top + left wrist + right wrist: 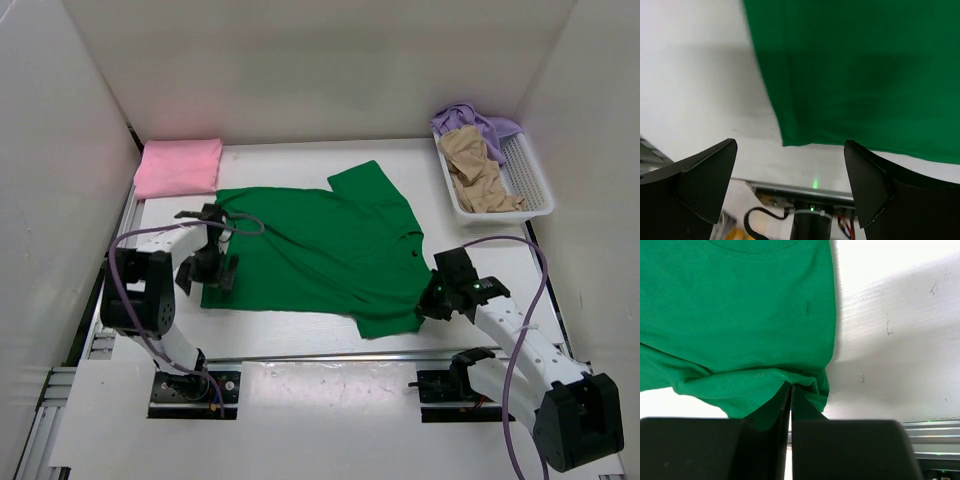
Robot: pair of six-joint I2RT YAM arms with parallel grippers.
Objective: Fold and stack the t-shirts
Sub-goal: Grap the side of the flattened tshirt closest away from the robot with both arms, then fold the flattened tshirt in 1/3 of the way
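Observation:
A dark green t-shirt (320, 250) lies spread across the middle of the table, with one sleeve pointing to the back. My right gripper (432, 300) is shut on a bunched fold at its near right sleeve; the wrist view shows the green t-shirt (740, 305) pinched at the right gripper (791, 385). My left gripper (207, 268) stands open over the shirt's left edge. In its wrist view the green t-shirt (855, 75) ends at a corner just beyond the left gripper (790, 145), which holds nothing. A folded pink t-shirt (180, 166) rests at the back left.
A white mesh basket (538, 190) at the back right holds a crumpled tan t-shirt (478, 170) and a lavender t-shirt (470, 118). White walls enclose the table on three sides. A metal rail (330, 357) runs along the near edge by the arm bases.

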